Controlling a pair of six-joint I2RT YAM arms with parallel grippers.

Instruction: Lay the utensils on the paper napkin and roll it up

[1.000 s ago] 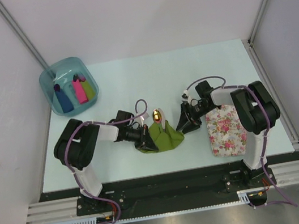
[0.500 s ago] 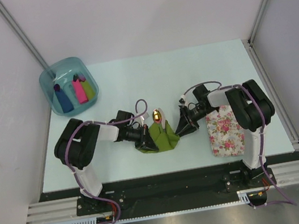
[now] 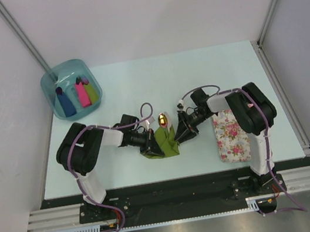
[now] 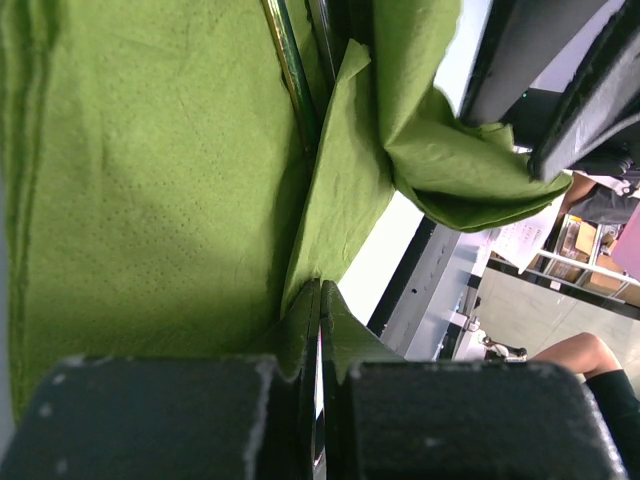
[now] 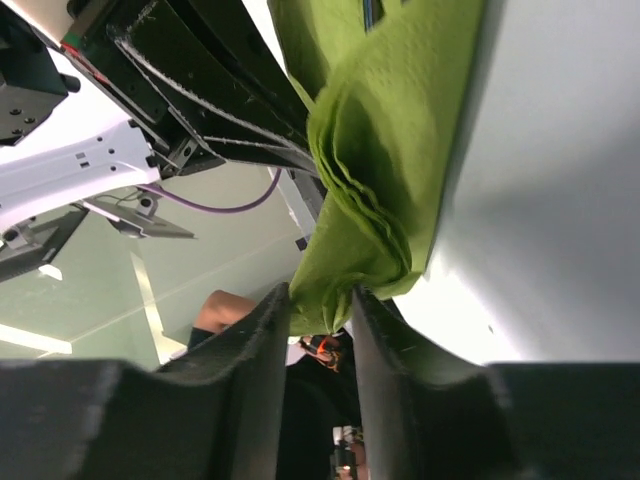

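Observation:
The olive-green paper napkin [image 3: 167,142] stands bunched up between my two grippers at the table's front middle. A utensil's shiny head [image 3: 162,119] sticks out of its far end. In the left wrist view the utensils' slim handles [image 4: 288,70] lie in a fold of the napkin [image 4: 150,180]. My left gripper [image 3: 153,146] is shut on the napkin's left edge [image 4: 321,292]. My right gripper [image 3: 180,135] pinches the folded right side, and the layered napkin [image 5: 390,120] sits between its fingertips [image 5: 320,300].
A white pink-flowered mat [image 3: 231,135] lies at the front right, under the right arm. A teal bin [image 3: 53,85] at the back left holds blue, pink and lime rolls. The table's front edge is just in front of the napkin.
My right gripper has moved left toward the left gripper, drawing the napkin's right side with it. The napkin is narrower and more bunched. The left gripper has stayed put.

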